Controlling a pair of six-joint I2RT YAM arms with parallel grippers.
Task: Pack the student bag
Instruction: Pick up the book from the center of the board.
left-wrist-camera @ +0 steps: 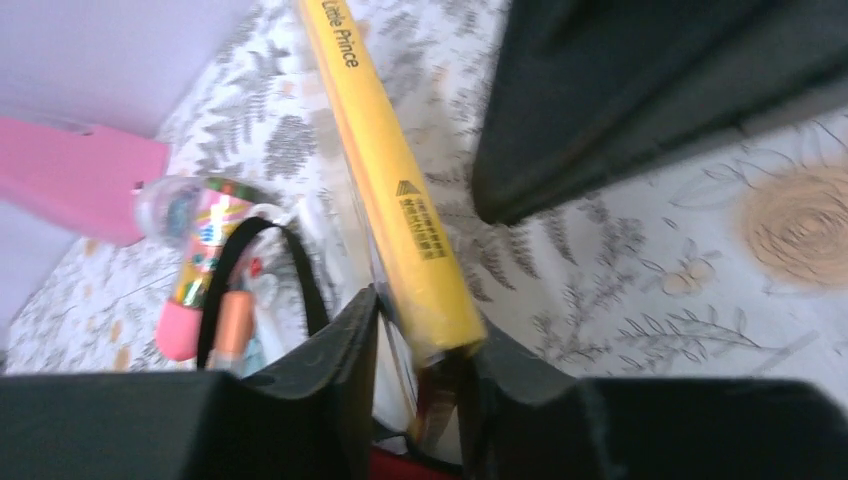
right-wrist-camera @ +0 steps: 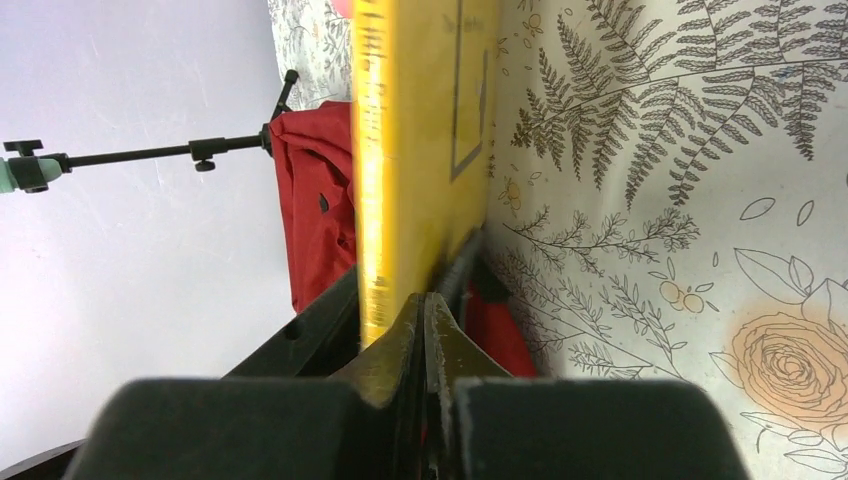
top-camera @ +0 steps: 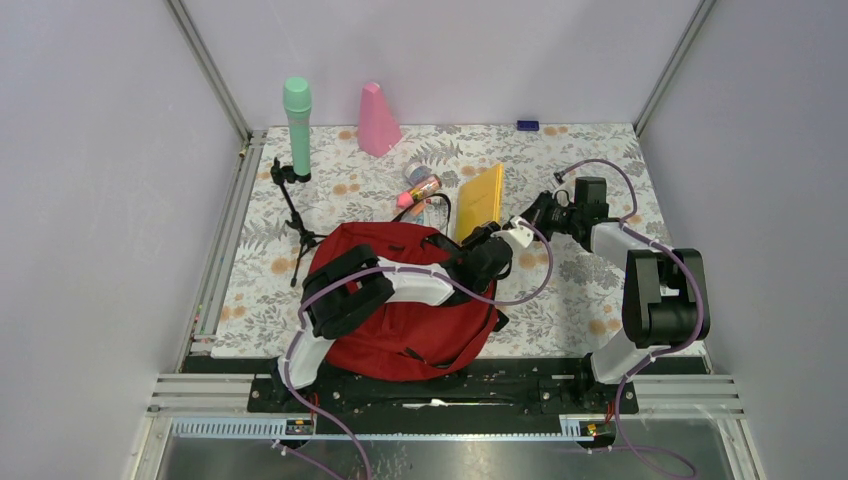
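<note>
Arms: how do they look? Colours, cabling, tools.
The left arm and right arm match: white links between chunky black joint housings. A lilac cable is tied along each and loops free in places. The left tool and right tool are black with blocky fingers. The right one has a white piece behind it. No markings are legible.

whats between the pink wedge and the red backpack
A small pile with a colourful pink-capped tube, lying on the floral cloth; the top view shows it.
</note>
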